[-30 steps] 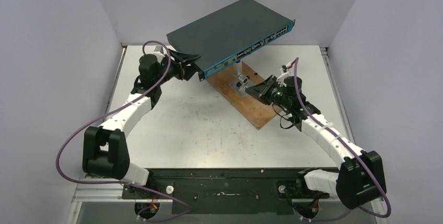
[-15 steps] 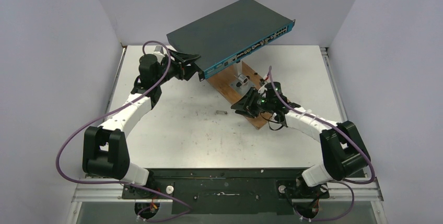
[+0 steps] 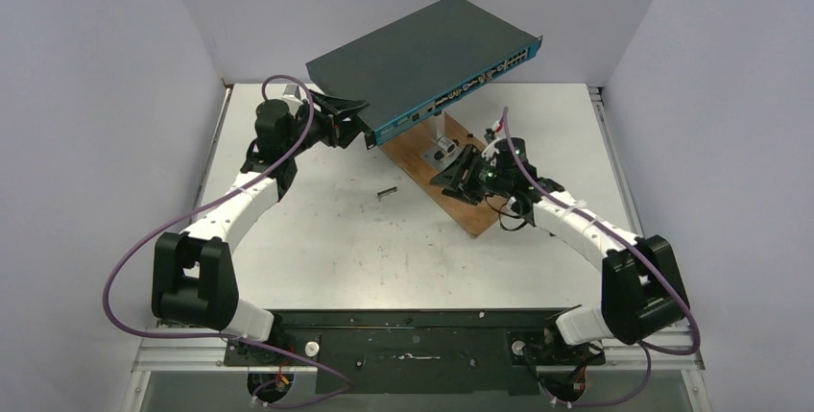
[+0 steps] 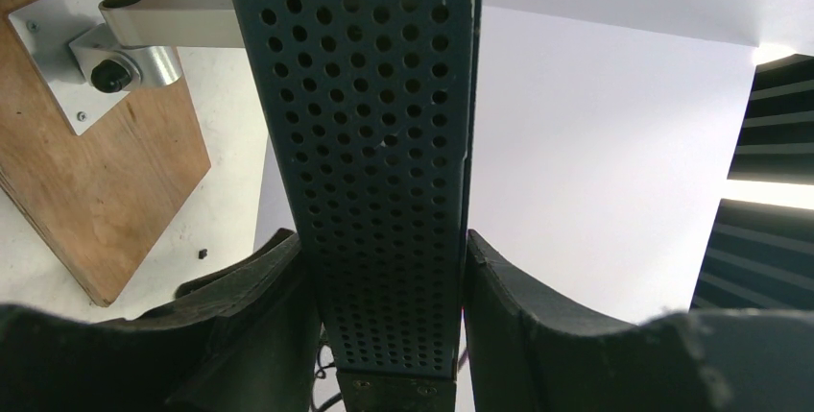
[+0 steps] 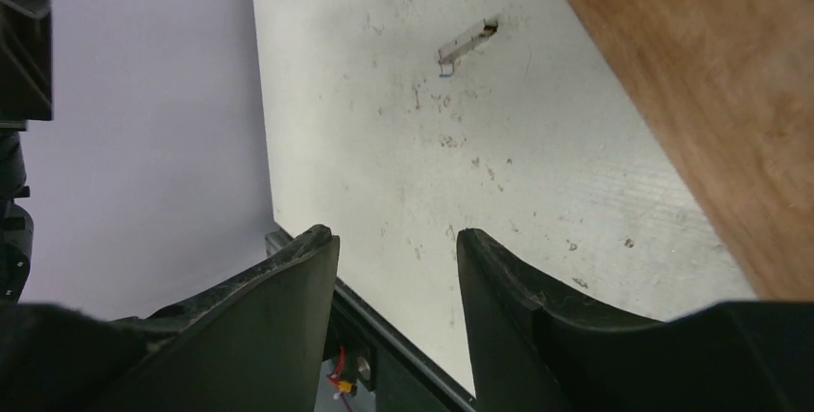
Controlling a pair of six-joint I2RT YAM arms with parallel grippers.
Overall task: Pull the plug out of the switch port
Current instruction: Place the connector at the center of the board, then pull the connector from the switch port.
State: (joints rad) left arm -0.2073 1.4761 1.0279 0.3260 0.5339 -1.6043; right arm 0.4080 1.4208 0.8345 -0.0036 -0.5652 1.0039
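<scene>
The switch (image 3: 422,52) is a flat dark grey box with a blue socket face, held up above the table. My left gripper (image 3: 357,119) is shut on its left end. In the left wrist view the perforated side of the switch (image 4: 374,95) fills the space between the fingers of the left gripper (image 4: 384,239). The plug (image 3: 387,192), a small pale piece, lies loose on the white table and also shows as the plug (image 5: 468,44) in the right wrist view. My right gripper (image 3: 449,180) hovers over the board's left edge, and the right gripper (image 5: 395,239) is open with nothing in it.
A brown wooden board (image 3: 470,210) lies under the switch and carries a metal post on a plate (image 3: 443,148). The same board (image 4: 96,191) and post (image 4: 125,42) show in the left wrist view. The black base rail (image 3: 413,335) runs along the near edge.
The right gripper has opened and swung from the post down and back to the board's edge. The plug now lies on the table, a little farther left than half a second ago. The left arm has not moved.
</scene>
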